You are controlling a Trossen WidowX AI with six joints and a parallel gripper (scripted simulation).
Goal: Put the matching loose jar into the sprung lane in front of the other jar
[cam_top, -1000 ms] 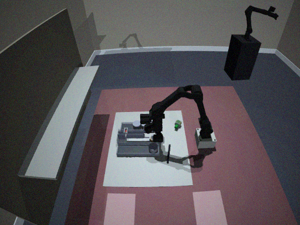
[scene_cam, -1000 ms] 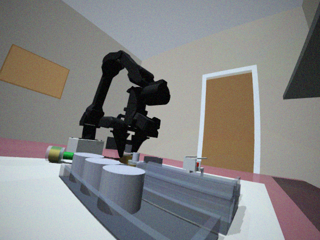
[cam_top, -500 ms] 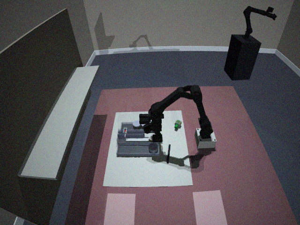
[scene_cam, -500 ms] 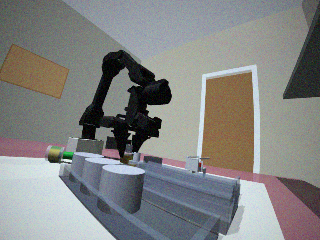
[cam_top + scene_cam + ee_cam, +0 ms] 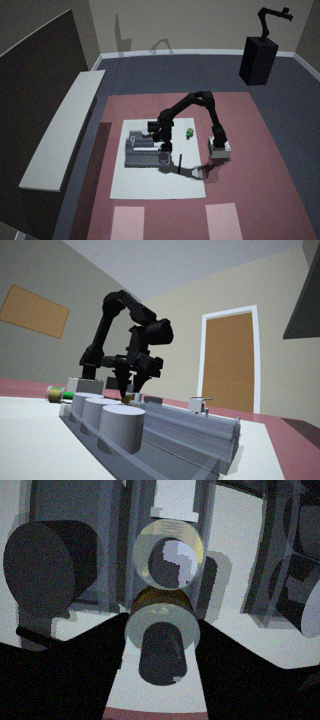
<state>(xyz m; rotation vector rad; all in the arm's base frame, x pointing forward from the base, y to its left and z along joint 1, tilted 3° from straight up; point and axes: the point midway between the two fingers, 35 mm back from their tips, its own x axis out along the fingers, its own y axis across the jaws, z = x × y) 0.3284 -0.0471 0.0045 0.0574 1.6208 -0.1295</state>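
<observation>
My gripper (image 5: 165, 148) (image 5: 129, 398) (image 5: 162, 623) is shut on an upright yellow-brown jar (image 5: 126, 399) (image 5: 162, 597) with a dark grey cap. It holds the jar at the front end of the sprung lane (image 5: 143, 152). The lane jar (image 5: 142, 555), with a similar grey cap, stands right behind it against the white pusher plate (image 5: 174, 516). The two jars overlap in the wrist view; whether they touch, and how high the held jar's base is, I cannot tell. The front stop is hidden. A green-capped jar (image 5: 190, 131) (image 5: 55, 394) lies on its side on the mat.
A dark grey cylinder (image 5: 163, 157) (image 5: 37, 567) stands in the neighbouring lane. Three pale cylinders (image 5: 122, 431) stand in the lane on the other side. A white block with a red mark (image 5: 132, 139) (image 5: 195, 404) sits farther back. A thin black bar (image 5: 180, 164) is beyond the lane fronts.
</observation>
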